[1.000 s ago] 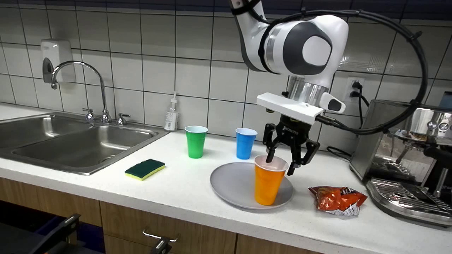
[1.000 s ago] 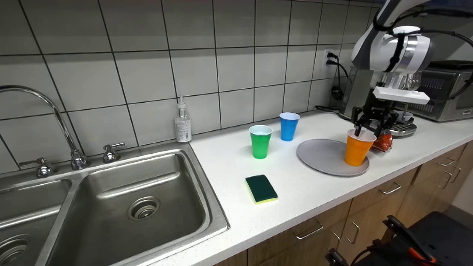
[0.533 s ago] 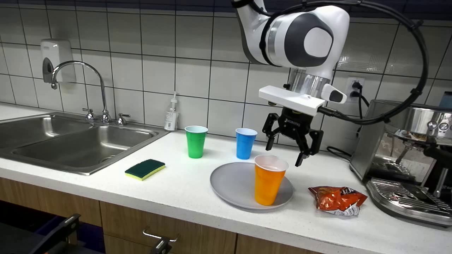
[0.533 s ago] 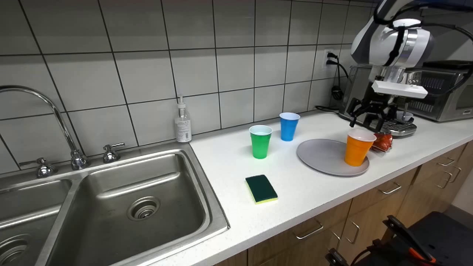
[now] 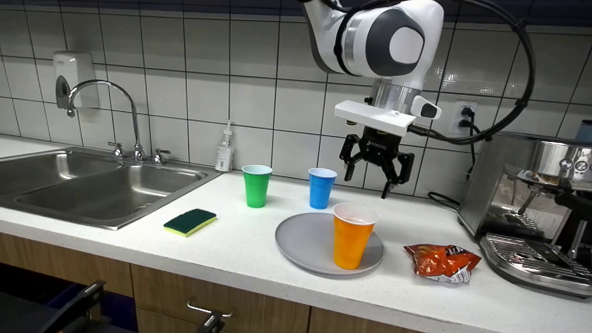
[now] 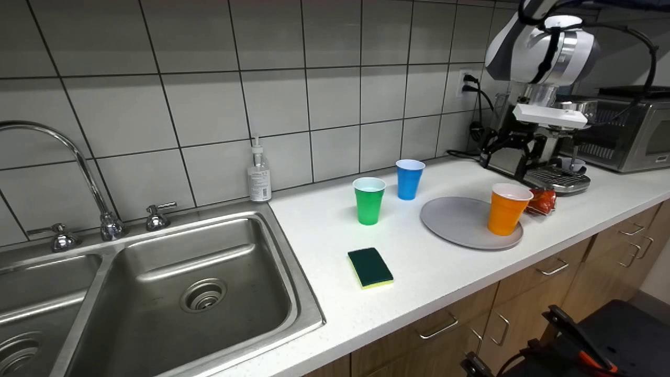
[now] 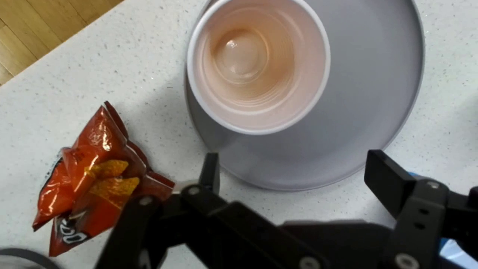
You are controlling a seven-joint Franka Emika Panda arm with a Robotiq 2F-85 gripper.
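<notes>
My gripper [image 5: 366,185] is open and empty, raised above the counter behind the orange cup. It also shows in an exterior view [image 6: 502,165] in front of the coffee machine. In the wrist view the black fingers [image 7: 388,183] stand wide apart, with nothing between them. The orange cup [image 5: 351,243] stands upright on the grey plate [image 5: 303,240], near its edge, apart from the gripper. The wrist view looks down into the cup's pale inside [image 7: 257,93]. A red chip bag [image 5: 441,262] lies beside the plate; it shows in the wrist view [image 7: 99,175], partly hidden by the gripper.
A blue cup [image 5: 321,189] and a green cup [image 5: 256,189] stand near the tiled wall. A sponge [image 5: 188,222] lies nearer the sink [image 6: 308,309]. A soap bottle [image 5: 225,155] stands by the wall. A coffee machine [image 5: 478,180] and a microwave [image 6: 636,133] stand beyond the bag.
One second ago the open fingers overlapped the orange cup's rim. The gripper has risen and moved back, apart from the cup. The cup, plate and bag have not moved.
</notes>
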